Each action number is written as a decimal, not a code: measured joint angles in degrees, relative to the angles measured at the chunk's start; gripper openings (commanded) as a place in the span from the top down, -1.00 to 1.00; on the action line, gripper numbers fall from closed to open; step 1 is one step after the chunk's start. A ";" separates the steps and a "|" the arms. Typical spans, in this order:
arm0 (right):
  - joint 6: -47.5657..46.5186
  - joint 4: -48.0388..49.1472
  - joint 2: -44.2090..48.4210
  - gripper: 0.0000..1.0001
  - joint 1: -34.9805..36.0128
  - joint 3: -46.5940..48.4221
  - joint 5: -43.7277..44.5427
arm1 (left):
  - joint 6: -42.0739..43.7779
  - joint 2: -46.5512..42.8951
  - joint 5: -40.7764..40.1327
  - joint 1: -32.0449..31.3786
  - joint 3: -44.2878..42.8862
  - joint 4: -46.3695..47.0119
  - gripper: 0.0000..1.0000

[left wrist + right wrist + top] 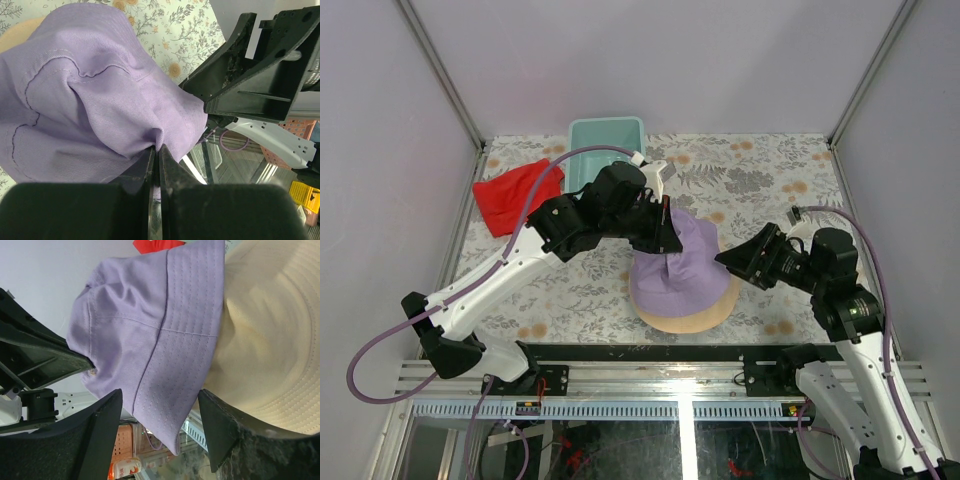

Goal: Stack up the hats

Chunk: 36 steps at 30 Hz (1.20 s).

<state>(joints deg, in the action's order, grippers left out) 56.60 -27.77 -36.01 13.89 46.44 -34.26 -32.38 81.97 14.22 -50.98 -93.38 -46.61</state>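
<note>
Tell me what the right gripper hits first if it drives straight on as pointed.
Likely the lavender hat, its brim in line with the right gripper, jaws open; tan hat just beneath.

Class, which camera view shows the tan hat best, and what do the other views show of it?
The right wrist view: the tan hat fills its right side, stitching clear. The top external view shows only a brim crescent under the lavender hat; the left wrist view, a corner sliver.

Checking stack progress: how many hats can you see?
2. The lavender hat, pinched by the left fingers, lies over the tan hat mid-table; others may be hidden beneath.
</note>
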 measured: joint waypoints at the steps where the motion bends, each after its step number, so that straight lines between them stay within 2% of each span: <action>1: 0.04 0.09 0.02 -0.36 0.00 -0.31 -0.22 | 0.00 0.00 0.02 0.00 0.00 0.11 1.00; 6: 0.35 -0.17 0.33 -0.29 0.00 -1.44 -0.76 | -0.02 0.00 0.04 -0.02 0.00 0.79 1.00; 8: 0.57 -0.20 0.72 -0.18 0.00 -2.08 -0.98 | -0.02 0.02 0.04 -0.02 0.00 0.83 1.00; 13: 0.68 -0.24 0.52 0.70 0.00 -2.29 -0.81 | -0.02 0.04 0.02 -0.02 0.00 0.94 1.00; 16: 0.70 -0.42 0.48 0.91 0.00 -2.29 -0.22 | -0.02 0.04 0.02 -0.02 0.37 1.38 1.00; 18: 0.20 -1.16 0.57 0.95 0.02 -2.23 0.96 | -0.02 0.04 -0.09 -0.02 1.40 2.08 0.94; 22: -2.36 -5.62 1.27 0.96 0.02 -2.19 4.72 | -0.24 0.02 -1.42 0.00 3.61 2.34 0.42; 26: -3.93 -7.37 2.71 0.96 0.00 -3.54 6.45 | -1.03 -1.07 -3.08 1.62 3.91 2.38 0.04; 28: -4.79 -7.98 2.56 0.96 0.00 -4.35 6.99 | -1.70 -3.17 -3.82 4.13 4.48 2.78 -0.08; 31: -6.21 -8.87 1.22 0.96 0.00 -4.66 7.85 | -2.58 -8.44 -4.90 10.12 7.78 4.98 -0.08; 36: -7.43 -8.61 -0.85 0.96 0.00 -6.43 8.13 | -5.86 -18.45 -3.78 20.55 21.27 12.22 0.13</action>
<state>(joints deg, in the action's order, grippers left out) 49.17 -36.38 -36.86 13.89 40.01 -26.13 -38.24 63.53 10.44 -30.44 -72.12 -34.39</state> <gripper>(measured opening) 0.056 0.477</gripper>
